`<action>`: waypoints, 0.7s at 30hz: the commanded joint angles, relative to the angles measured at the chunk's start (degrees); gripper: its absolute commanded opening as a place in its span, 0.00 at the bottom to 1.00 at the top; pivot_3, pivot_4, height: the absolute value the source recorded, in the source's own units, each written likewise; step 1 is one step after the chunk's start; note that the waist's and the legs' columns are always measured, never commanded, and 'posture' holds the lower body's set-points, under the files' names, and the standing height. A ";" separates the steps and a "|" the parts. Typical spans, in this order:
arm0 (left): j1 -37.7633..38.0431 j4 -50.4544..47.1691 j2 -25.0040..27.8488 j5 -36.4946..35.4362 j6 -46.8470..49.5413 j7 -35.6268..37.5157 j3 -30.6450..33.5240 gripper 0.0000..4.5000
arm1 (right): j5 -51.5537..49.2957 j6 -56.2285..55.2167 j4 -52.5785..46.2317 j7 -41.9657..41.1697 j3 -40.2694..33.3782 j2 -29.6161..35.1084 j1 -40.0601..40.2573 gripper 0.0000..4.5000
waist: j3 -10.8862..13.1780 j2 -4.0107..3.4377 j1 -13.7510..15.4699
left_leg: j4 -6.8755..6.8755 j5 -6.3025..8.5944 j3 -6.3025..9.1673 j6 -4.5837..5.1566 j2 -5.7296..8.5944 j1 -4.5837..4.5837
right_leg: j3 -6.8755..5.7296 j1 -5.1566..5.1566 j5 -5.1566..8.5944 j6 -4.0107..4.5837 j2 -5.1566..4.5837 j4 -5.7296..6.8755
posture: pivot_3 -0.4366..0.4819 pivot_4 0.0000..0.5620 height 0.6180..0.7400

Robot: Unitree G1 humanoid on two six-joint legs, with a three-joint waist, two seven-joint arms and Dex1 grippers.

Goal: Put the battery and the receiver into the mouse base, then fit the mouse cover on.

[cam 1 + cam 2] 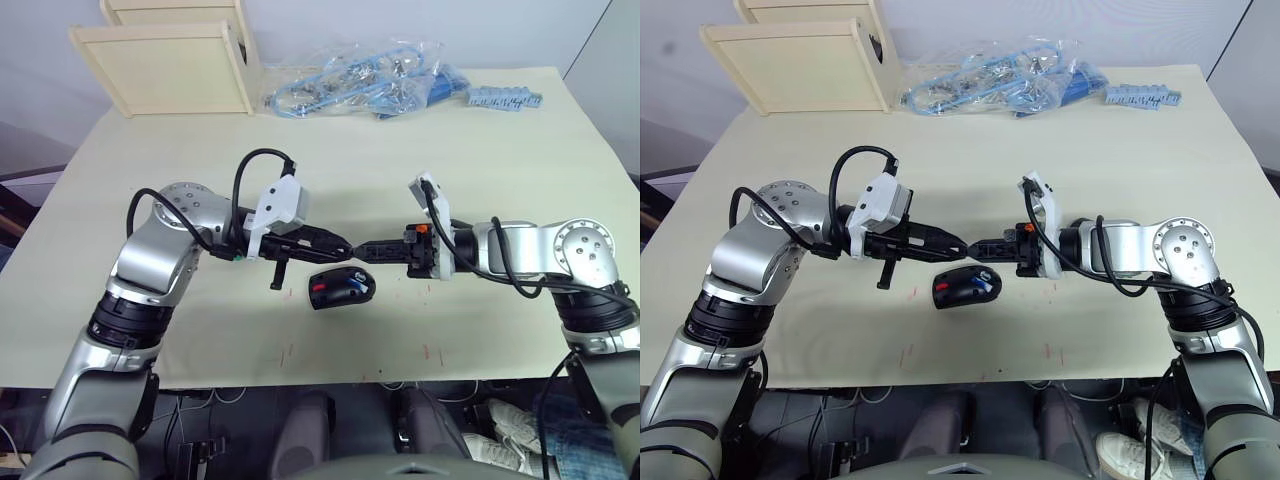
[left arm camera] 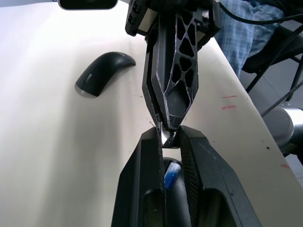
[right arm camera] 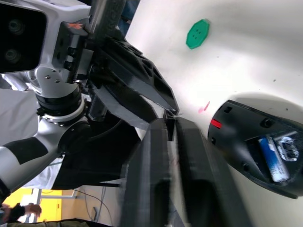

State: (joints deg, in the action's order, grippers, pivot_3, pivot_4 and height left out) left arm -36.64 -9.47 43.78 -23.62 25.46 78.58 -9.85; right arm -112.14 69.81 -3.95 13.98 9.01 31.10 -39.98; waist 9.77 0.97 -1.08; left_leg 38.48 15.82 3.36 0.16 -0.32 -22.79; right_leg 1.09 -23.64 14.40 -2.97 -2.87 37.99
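Note:
The mouse base [image 1: 335, 290], black with red parts, lies open on the table near its middle front. The blue and silver battery [image 3: 273, 158] lies in its compartment. Just above the base my left gripper [image 1: 346, 247] and right gripper [image 1: 359, 248] meet tip to tip. The tiny receiver [image 2: 164, 137] sits between them: its silver end is pinched in the left fingers, and its dark end [image 3: 170, 126] sits between the right fingers. The mouse cover [image 2: 102, 71], a smooth black shell, rests on the table to the left of the right gripper in the left wrist view.
A pale wooden box stands at the back left. A clear bag of blue parts [image 1: 360, 85] and a strip of blue pieces [image 1: 505, 97] lie along the far edge. An eight-sided green disc [image 3: 198, 34] lies flat on the table.

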 commanded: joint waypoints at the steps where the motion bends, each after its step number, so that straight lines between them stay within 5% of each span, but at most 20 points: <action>1: 0.22 -1.36 0.13 -0.37 -1.04 0.27 0.48 0.00 | -0.86 0.28 -1.76 -0.57 -1.46 0.12 -0.56 0.03 | 0.00 0.00 0.00 | 0.00 0.00 0.00 0.00 0.00 0.00 | 0.00 0.00 0.00 0.00 0.00 0.00 | 0.48 0.27 1.00; 3: 0.71 -1.50 0.54 -1.25 -0.24 0.88 0.82 0.00 | -0.86 0.36 -1.90 -0.67 -1.47 0.23 -0.54 0.03 | 0.00 0.00 0.00 | 0.00 0.00 0.00 0.00 0.00 0.00 | 0.00 0.00 0.00 0.00 0.00 0.00 | 0.48 0.27 1.00; 12: 7.16 -3.53 2.59 -6.08 6.04 -2.72 6.42 0.96 | -0.86 1.27 -2.34 -1.01 -1.81 3.24 -0.47 0.00 | 0.00 0.00 -0.16 | 0.00 0.00 0.01 0.00 -0.01 0.00 | 0.02 -0.01 0.00 0.00 -0.01 0.00 | 0.48 0.27 1.00; 21: 19.97 -5.00 2.32 -7.93 3.30 -5.68 12.13 0.98 | -0.86 1.23 -3.03 -2.88 -1.98 7.78 1.28 0.00 | 0.00 -0.02 -0.20 | -0.01 0.00 0.03 0.00 -0.03 0.01 | -0.01 -0.01 -0.01 0.01 0.00 0.02 | 0.48 0.27 1.00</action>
State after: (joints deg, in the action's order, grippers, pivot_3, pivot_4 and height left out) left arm -18.47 -13.27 46.01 -30.84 30.91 72.50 0.54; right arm -111.96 71.27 -5.17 11.86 8.58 37.95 -38.95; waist 9.77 0.96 -1.28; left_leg 38.47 15.82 3.36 0.16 -0.35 -22.77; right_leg 1.11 -23.64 14.40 -2.96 -2.88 38.01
